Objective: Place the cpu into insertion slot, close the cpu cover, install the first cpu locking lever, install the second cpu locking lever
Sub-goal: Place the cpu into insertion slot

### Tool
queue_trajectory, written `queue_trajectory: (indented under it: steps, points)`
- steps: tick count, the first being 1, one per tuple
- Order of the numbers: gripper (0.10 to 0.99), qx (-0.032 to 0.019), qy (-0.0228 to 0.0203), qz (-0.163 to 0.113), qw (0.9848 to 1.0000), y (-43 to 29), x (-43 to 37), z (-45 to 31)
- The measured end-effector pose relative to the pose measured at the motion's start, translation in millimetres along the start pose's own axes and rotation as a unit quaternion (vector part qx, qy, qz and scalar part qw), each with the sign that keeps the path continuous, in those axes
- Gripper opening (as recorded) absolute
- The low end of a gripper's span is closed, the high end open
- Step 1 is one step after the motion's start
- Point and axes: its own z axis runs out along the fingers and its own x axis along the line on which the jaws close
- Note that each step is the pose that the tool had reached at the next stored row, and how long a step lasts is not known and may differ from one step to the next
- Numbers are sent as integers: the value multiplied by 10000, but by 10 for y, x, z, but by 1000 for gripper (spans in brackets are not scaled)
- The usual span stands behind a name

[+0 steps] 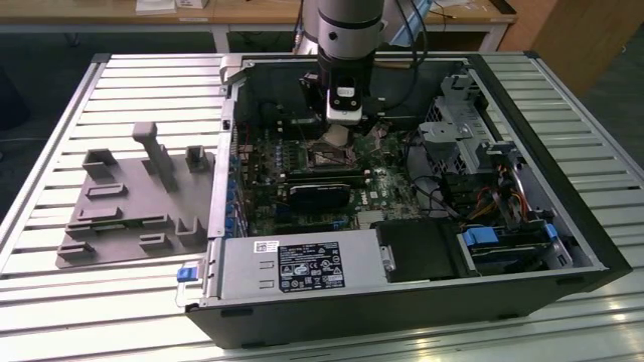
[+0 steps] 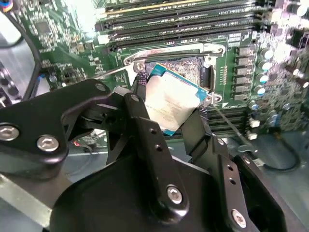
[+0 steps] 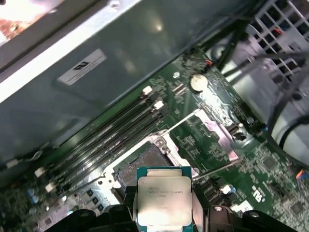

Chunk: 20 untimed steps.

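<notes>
Station inventory, as I see it from my console:

- Gripper [image 2: 169,123]: I log it clamped on the cpu [image 2: 171,104], one black finger [image 2: 140,116] against each opposite edge. In the exterior view the gripper [image 1: 342,127] hangs inside the open computer case [image 1: 563,226].
- Cpu: metal top facing the cameras in both wrist views, held clear above the insertion slot [image 3: 145,162], not seated; it looks tilted in the second wrist view.
- Cpu cover [image 3: 219,133]: swung open, lying beside the slot.
- Locking levers: one thin rod [image 3: 178,123] and another [image 3: 210,169], both unlatched.
- Memory slots [image 3: 106,135]: just beside the socket.
- Graphics card [image 1: 322,197], power supply [image 1: 302,268]: in the case.
- Grey fixture tray [image 1: 131,204]: on the slatted table [image 1: 60,136], at the exterior view's left.
</notes>
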Motion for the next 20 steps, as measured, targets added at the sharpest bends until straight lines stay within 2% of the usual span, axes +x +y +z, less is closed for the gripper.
queue_trajectory:
  steps: [5,10,15,20]
  points:
    - [537,-8,-41,456,9990,-1,0,17]
    - [537,-17,-82,919,9957,-3,0,33]
    - [537,-25,-122,1370,9905,-5,-1,49]
    - [537,-33,-162,1814,9833,-6,-1,65]
